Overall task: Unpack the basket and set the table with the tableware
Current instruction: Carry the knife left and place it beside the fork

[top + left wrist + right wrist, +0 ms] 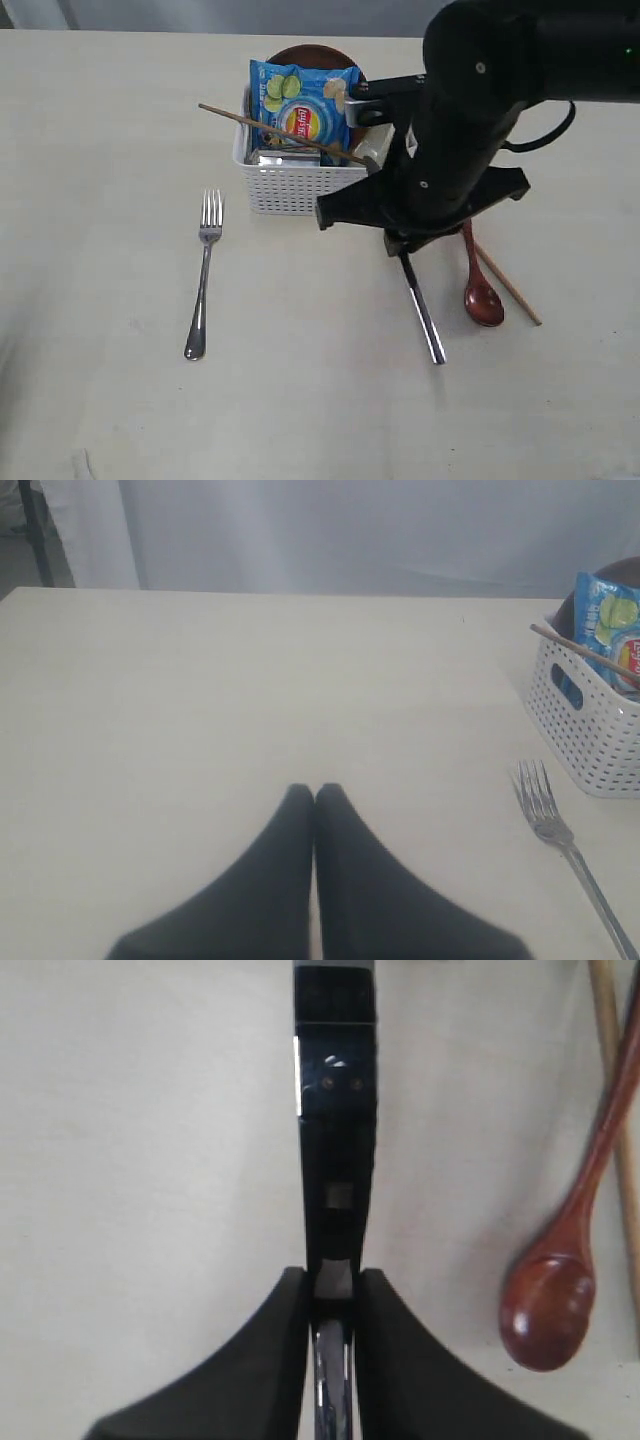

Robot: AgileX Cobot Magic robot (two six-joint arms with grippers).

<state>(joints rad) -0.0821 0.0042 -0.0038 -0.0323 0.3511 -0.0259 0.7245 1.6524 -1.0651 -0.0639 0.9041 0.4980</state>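
**Right gripper pinching a knife on a partly set table**

In the exterior view, a pale beige table [100,150] fills the frame. A white perforated basket [290,185] stands in the upper centre. A blue chip bag [305,110] stands up inside it, and the rim of a brown plate [310,52] shows behind the bag. A wooden chopstick [270,130] lies slanted across the top of the basket, and its left end sticks out past the wall.

A steel fork [203,275] lies flat on the table at left of centre, below and to the left of the basket. Its tines point toward the top of the frame.

A bulky black arm [460,130] reaches in from the upper right and covers the basket's right side. Beneath it, the right gripper [333,1280] has its two dark fingers [285,1300] closed on either side of a knife [422,310], pinching it between them. The knife runs from under the arm toward the lower centre-right of the frame. The gripped end is lifted off the table.

Just to the right of the knife lies a reddish-brown wooden spoon [482,295], with its bowl toward the bottom of the frame. A second chopstick [508,285] lies slanted beside it and passes close to the spoon's handle.

The left gripper [315,795] is out of the exterior view. In its own wrist view its fingers are pressed together over bare table with nothing between them.
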